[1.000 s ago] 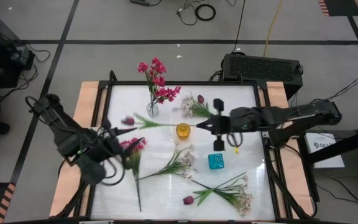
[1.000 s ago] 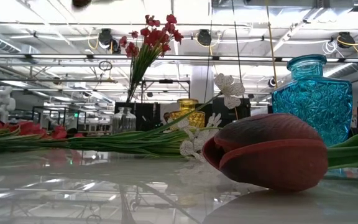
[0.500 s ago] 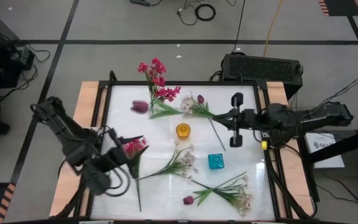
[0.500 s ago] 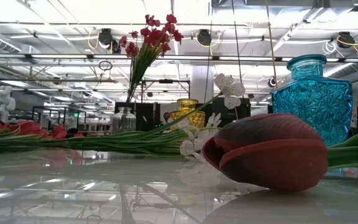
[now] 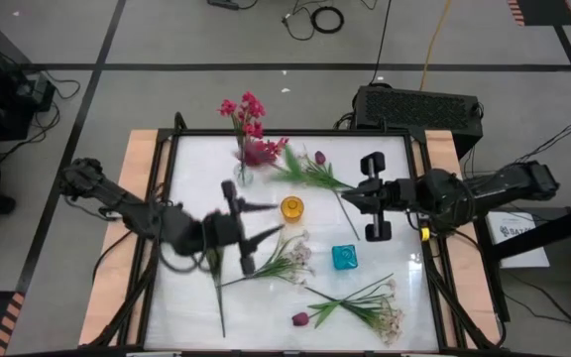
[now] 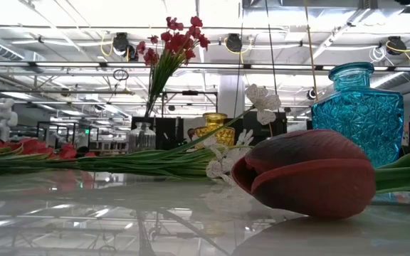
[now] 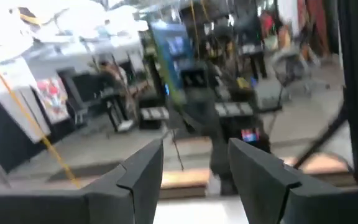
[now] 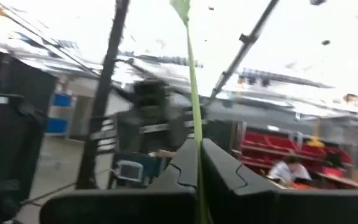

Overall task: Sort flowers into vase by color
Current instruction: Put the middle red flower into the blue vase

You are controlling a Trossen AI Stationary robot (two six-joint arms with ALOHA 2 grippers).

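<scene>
Found the right gripper (image 5: 351, 194) just to the right-arm side of the yellow vase (image 5: 291, 208), raised off the table (image 5: 395, 149); saw its fingers (image 8: 222, 168) pressed tight together on a thin green stem (image 8: 193, 93), which ran straight up out of the pinch in the right wrist view; traced that stem in the high view back past the yellow vase toward the clear vase (image 5: 243, 177); could not make out its blossom for blur, though possibly a dark maroon smear beside the clear vase.

Found the left gripper (image 5: 266, 223) on the other side of the yellow vase, close to it and blurred; saw its fingers (image 7: 138, 171) partly spread with nothing between them.

Counted the flowers around the yellow vase: magenta-pink blossoms (image 5: 244, 124) standing upright in the clear vase behind it, on long green stalks; a white sprig (image 5: 310, 171) with a maroon bud (image 5: 319, 158) lying behind it toward the right arm; another white sprig (image 5: 285, 260) lying just in front of it; a pink sprig (image 5: 213, 268) lying in front toward the left arm, partly under that arm; a sprig of small white blossoms (image 5: 370, 302) farther in front, beyond the blue vase (image 5: 344, 257), crossed by a maroon tulip bud (image 5: 300, 318) on its own green stem; saw that bud large, closed and glossy in the low view.
</scene>
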